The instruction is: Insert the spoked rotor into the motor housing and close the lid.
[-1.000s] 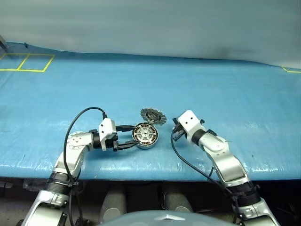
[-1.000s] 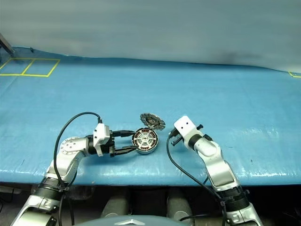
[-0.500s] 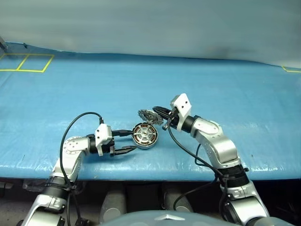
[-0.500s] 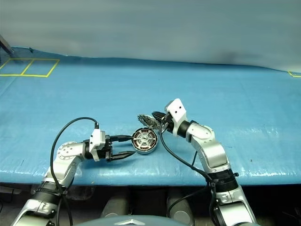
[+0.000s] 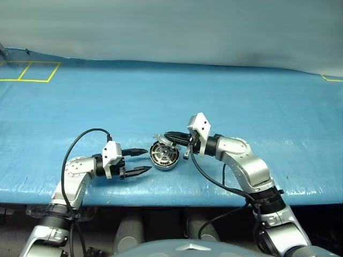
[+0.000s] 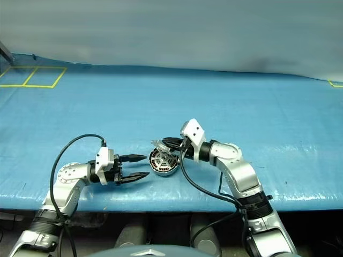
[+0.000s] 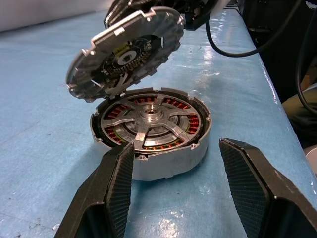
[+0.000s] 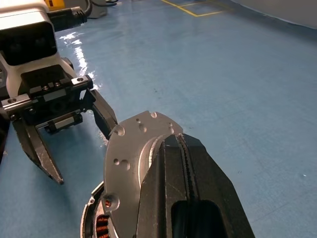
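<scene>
The motor housing (image 7: pixel 163 163) sits on the blue table near its front edge, with the spoked rotor (image 7: pixel 148 121) seated inside over the copper windings. The lid (image 7: pixel 124 52) stands tilted over the housing, still joined at the rim, its toothed dark face turned down toward the rotor. My right gripper (image 8: pixel 179 140) is shut, its fingertips pressed against the lid's plain outer face (image 8: pixel 126 153). My left gripper (image 5: pixel 148 160) is open and points at the housing (image 5: pixel 165 156) from the left, a short gap away and touching nothing.
Blue sheeting (image 5: pixel 241 96) covers the table, and its front edge runs just below both arms. Yellow tape squares (image 5: pixel 29 71) mark the far left corner. A black cable (image 5: pixel 80 139) loops over my left arm, and another hangs from the right one.
My right gripper swung left and up against the lid, tipping it from lying open behind the housing to tilted over it. My left gripper drew back left off the housing.
</scene>
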